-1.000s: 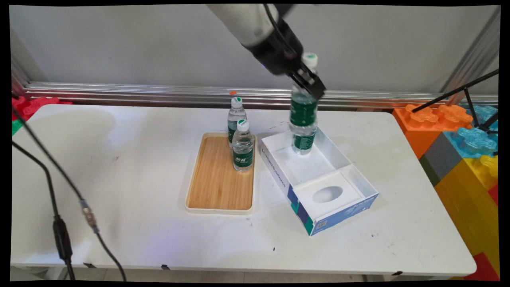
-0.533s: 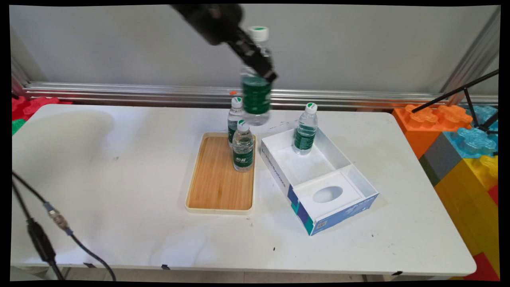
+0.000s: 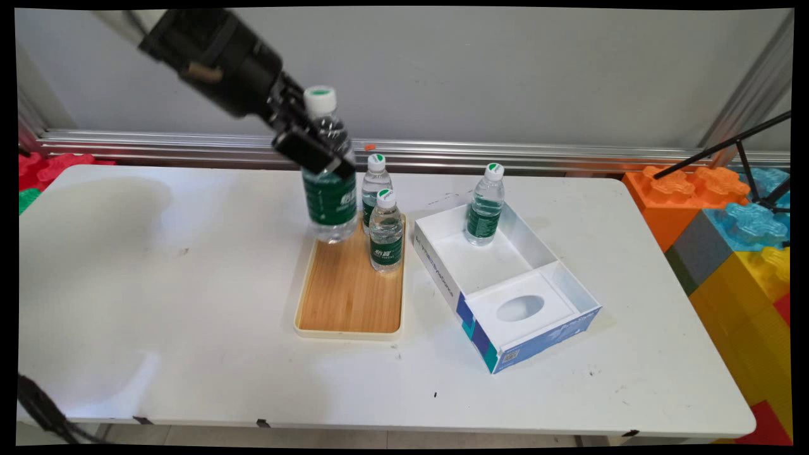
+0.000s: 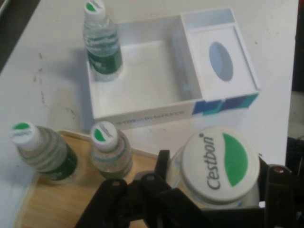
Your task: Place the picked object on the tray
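The black two-finger gripper (image 3: 313, 148) is clamped on the upper body of a water bottle (image 3: 328, 189) with a green label and a white cap marked C'estbon, holding it upright in the air. The bottle's base hangs over the far left corner of the wooden tray (image 3: 344, 291); it seems to be clear of the tray's surface, though the main view does not make that gap certain.

Just to the right of the gripper, two water bottles stand upright on the tray's far right part: the nearer bottle (image 3: 386, 232) a little below the gripper's level, and the farther bottle (image 3: 375, 187) behind it at the tray's back edge.

Well off to the right, beyond the tray, lies an open white box with a blue side (image 3: 505, 284). A fourth bottle (image 3: 485, 205) stands upright in its far compartment. The box's near compartment holds a white insert with an oval opening (image 3: 519, 308).

All of it rests on the white table (image 3: 189, 316).
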Controlling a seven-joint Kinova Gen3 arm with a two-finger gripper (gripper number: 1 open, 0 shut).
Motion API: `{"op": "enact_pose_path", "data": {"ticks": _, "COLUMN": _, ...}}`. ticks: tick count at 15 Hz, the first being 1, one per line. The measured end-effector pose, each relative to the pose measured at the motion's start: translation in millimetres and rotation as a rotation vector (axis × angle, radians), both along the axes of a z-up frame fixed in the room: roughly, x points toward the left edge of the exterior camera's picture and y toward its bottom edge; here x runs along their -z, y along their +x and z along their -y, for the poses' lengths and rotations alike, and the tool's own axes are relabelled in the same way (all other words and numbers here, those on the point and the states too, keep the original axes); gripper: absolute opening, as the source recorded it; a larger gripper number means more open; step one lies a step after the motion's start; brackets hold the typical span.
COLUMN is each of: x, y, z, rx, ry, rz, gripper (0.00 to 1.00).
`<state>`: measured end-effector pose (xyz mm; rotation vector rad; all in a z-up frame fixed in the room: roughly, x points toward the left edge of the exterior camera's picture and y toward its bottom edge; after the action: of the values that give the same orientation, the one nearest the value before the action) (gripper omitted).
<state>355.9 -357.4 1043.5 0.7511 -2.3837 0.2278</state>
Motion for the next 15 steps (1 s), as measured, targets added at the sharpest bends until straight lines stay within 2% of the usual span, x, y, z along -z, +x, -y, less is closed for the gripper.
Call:
{"op": "enact_pose_path", "data": {"ticks": 4, "x": 54, "y": 4, "z": -13, "rx": 0.04, "ry": -0.028, "rz": -0.009, "gripper": 0.0}}
{"op": "enact_pose_path", "data": {"ticks": 8, "x": 104, "y": -3, "z": -11, "rx": 0.071, "ry": -0.065, "rz": -0.023, "gripper": 0.0}}
{"op": "enact_pose_path", "data": {"ticks": 15, "x": 169, "y": -8, "z": 2, "rx": 0.103, "ry": -0.118, "rz": 0.009, "gripper": 0.0}}
